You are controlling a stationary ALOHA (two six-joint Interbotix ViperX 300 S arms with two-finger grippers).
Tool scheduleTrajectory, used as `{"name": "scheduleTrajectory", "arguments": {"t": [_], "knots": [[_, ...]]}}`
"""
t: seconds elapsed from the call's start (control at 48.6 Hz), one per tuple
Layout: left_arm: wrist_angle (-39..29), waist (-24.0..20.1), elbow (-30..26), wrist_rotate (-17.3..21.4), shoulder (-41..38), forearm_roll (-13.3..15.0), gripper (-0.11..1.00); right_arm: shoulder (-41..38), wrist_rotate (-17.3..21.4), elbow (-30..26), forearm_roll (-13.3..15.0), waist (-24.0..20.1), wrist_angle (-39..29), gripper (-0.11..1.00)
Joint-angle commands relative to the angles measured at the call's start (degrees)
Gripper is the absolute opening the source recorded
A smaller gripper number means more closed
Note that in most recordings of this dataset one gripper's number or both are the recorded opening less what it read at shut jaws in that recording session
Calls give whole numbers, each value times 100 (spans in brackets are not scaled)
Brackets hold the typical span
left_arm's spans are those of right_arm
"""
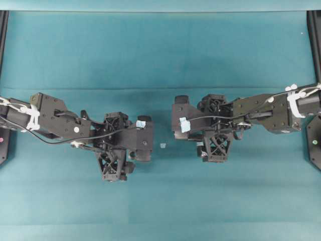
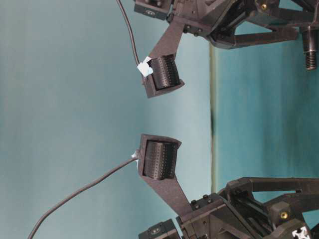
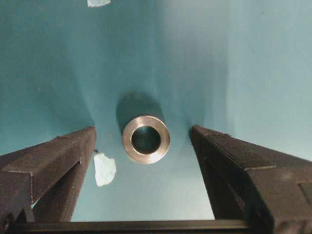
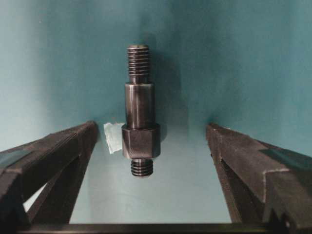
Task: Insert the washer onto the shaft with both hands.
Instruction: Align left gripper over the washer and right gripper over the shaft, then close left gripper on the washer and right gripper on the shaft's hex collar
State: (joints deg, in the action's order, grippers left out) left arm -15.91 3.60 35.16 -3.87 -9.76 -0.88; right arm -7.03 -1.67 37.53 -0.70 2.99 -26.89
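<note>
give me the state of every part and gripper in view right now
washer: lying flat on the mat, hole up, between the open fingers, untouched
shaft: lying on the mat, not held, nothing on it
left gripper: open, around the washer
right gripper: open, around the shaft

Brushed dull-metal washer (image 3: 146, 139), dark smooth metal shaft (image 4: 140, 112) with threaded ends, matt teal cloth (image 1: 160, 50)

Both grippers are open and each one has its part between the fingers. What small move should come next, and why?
Probably close each gripper on its part. The washer lies on the mat between the open left gripper's fingers, and the shaft lies between the open right gripper's fingers. Neither part is held yet, so both must be gripped before joining.
</note>
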Motion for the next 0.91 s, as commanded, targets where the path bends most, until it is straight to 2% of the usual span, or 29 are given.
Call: {"name": "scheduleTrajectory", "arguments": {"t": [0.0,0.885], "knots": [[70,18,-53,-35,-9,0,90,35,-26,-26,9,-18,9,87],[105,26,26,-105,-44,0,89,18,9,26,9,-53,26,86]]}}
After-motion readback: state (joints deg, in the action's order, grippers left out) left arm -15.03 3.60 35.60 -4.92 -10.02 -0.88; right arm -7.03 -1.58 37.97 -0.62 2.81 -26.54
